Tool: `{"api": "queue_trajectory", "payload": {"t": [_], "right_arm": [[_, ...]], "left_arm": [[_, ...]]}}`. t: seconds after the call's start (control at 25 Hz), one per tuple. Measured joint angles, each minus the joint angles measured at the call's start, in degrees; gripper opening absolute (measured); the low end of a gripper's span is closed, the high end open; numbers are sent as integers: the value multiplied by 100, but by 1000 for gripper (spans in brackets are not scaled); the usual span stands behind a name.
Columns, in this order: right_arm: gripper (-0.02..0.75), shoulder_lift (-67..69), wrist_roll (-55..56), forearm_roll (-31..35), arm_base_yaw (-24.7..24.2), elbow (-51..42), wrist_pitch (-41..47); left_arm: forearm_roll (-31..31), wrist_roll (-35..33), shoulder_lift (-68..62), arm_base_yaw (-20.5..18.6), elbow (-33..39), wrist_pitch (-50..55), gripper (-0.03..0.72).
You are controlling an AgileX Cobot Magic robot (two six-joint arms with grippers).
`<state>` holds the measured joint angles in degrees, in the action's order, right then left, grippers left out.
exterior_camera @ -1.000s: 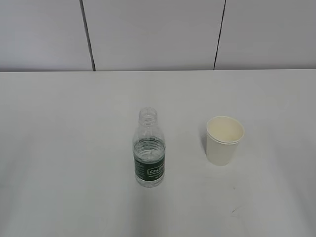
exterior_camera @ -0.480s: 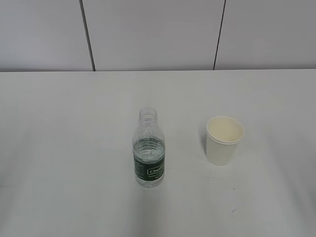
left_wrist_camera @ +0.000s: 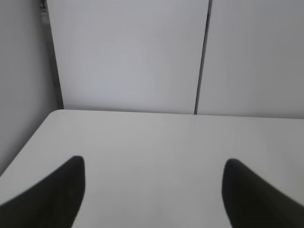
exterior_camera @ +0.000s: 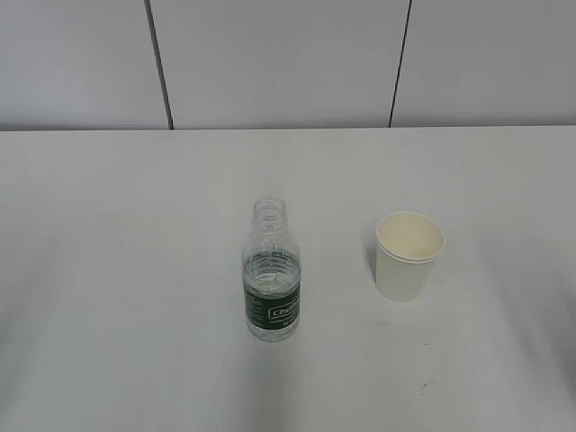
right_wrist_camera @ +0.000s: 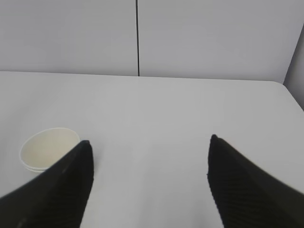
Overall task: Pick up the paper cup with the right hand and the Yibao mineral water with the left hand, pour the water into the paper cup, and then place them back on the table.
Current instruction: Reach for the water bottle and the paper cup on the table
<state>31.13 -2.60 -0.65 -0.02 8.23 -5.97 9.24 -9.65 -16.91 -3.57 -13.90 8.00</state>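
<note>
One bottle (exterior_camera: 271,273) stands upright a little left of the middle of the exterior frame: small, clear, ribbed plastic, its neck open with no cap, a dark green label with white lettering around its lower half, and clear water (exterior_camera: 270,274) visible inside it near the top of that label. One cup (exterior_camera: 409,256) stands upright to its right, well apart from it: plain white paper, tapered, shorter than the bottle, with a rolled rim and a cream inside; a second rim line just below the top hints at two nested cups, though that cannot be told for certain. Both rest on the white counter (exterior_camera: 117,270), whose far edge meets a pale panelled wall (exterior_camera: 279,63) crossed by two dark vertical seams. Bare counter surrounds both items on every side, widest at the left of the frame. Neither arm shows in the exterior view. In the left wrist view the left hand (left_wrist_camera: 152,190) has its jaws wide apart at the bottom of the frame, holding nothing, with the counter's left edge and rounded far corner at the upper left. In the right wrist view the right hand (right_wrist_camera: 149,183) likewise has its jaws spread and empty; the cup sits at the lower left, just beside and partly behind the left finger (right_wrist_camera: 57,192), and the counter's right edge runs down the upper right.
</note>
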Motion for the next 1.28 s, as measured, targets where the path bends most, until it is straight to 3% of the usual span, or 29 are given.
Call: {"api": "queue_trajectory", "payload": {"t": [0.72,1.08,1.28], "right_arm": [[585,922,11,-374,0,0,-747],[585,1220,11,-450,0,0,-974],[585,1590,46,-460,0,0,-1270]], "left_arm": [[36,-10,-1067,20,236,-1524,542],[-46,-10,-2325,672,236,-2383,542],[-58,-15,-2921,800,236,-2968,542]]}}
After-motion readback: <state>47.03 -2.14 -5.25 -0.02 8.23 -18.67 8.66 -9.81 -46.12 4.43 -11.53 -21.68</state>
